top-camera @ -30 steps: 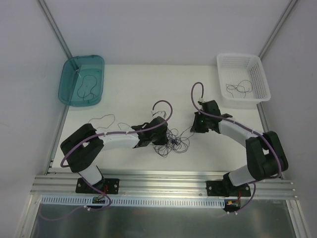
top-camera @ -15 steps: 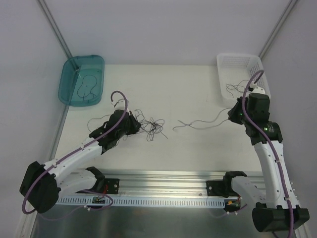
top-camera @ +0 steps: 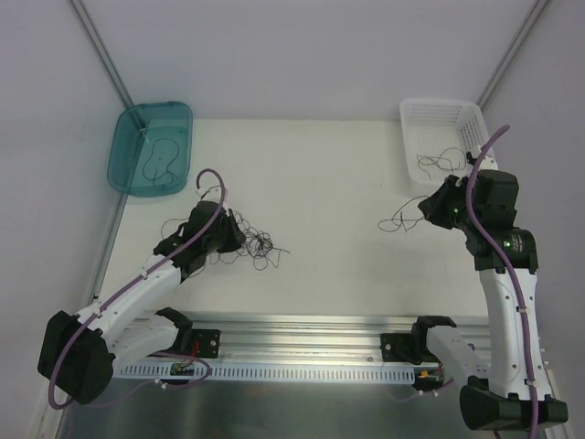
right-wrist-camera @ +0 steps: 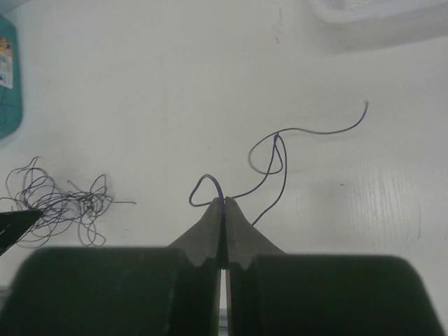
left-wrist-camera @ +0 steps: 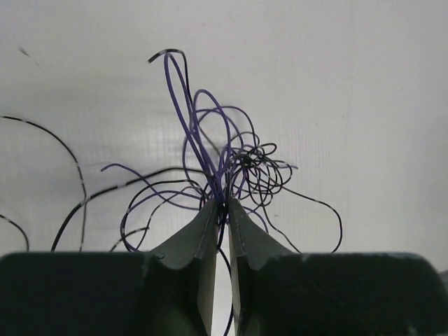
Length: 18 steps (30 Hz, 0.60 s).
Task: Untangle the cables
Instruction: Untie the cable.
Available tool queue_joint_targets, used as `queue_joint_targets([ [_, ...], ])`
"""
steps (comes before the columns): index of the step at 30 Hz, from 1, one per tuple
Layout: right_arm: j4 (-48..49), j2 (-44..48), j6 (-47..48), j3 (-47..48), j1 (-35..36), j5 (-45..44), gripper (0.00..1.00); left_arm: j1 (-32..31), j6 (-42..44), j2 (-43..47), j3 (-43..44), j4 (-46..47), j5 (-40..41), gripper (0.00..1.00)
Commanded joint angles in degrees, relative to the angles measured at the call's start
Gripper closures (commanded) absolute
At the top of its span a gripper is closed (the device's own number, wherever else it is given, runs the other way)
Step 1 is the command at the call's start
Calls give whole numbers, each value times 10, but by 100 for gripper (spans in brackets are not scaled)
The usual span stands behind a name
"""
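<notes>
A tangle of thin dark purple and black cables (top-camera: 256, 243) lies left of the table's middle. My left gripper (top-camera: 235, 235) is shut on several of its strands; in the left wrist view the bundle (left-wrist-camera: 234, 164) fans out above the closed gripper (left-wrist-camera: 222, 204). My right gripper (top-camera: 431, 209) is shut on a single purple cable (top-camera: 400, 222) that hangs free, apart from the bundle, in front of the white basket. In the right wrist view that cable (right-wrist-camera: 280, 154) loops up from the pinched gripper (right-wrist-camera: 222, 201), and the bundle (right-wrist-camera: 59, 203) shows at the far left.
A teal bin (top-camera: 152, 147) at the back left holds one cable. A white basket (top-camera: 448, 142) at the back right holds another cable. A loose strand (top-camera: 172, 222) lies near the left arm. Metal frame posts stand at both back corners.
My right gripper has pulled the single cable free of the bundle and carried it right, towards the white basket. My left gripper has shifted slightly left with the bundle, which is now more bunched.
</notes>
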State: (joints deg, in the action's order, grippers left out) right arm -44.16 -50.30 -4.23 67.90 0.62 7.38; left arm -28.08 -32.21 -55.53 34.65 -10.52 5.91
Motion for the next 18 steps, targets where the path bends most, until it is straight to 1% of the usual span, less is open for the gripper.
queue_joint_targets([
  [1,15,3,-1,5,6,97,99,-12,28,-25,-5,17,-98,88],
  [2,21,6,2,-3,16,103,99,-31,34,-25,0,19,-104,82],
  [3,33,8,12,-14,24,106,99,-41,44,-23,3,19,-111,72],
  [5,37,8,20,-22,46,115,99,-58,56,-17,16,20,-124,59],
  [6,43,5,32,-23,54,120,99,-73,70,-14,23,19,-141,46],
  [9,54,-8,38,-24,92,126,99,-107,100,2,46,18,-157,26],
  [10,58,-15,61,-20,113,124,99,-114,108,6,59,19,-172,18],
  [12,59,-23,70,-10,132,120,99,-126,129,17,71,18,-192,11],
  [13,60,-30,80,1,149,121,99,-130,137,20,86,18,-215,6],
  [15,62,-46,86,11,168,121,99,-136,159,24,102,18,-242,2],
  [16,64,-50,92,16,183,124,99,-138,167,24,117,18,-277,1],
  [18,72,-60,93,27,196,128,99,-143,183,26,131,19,-289,1],
])
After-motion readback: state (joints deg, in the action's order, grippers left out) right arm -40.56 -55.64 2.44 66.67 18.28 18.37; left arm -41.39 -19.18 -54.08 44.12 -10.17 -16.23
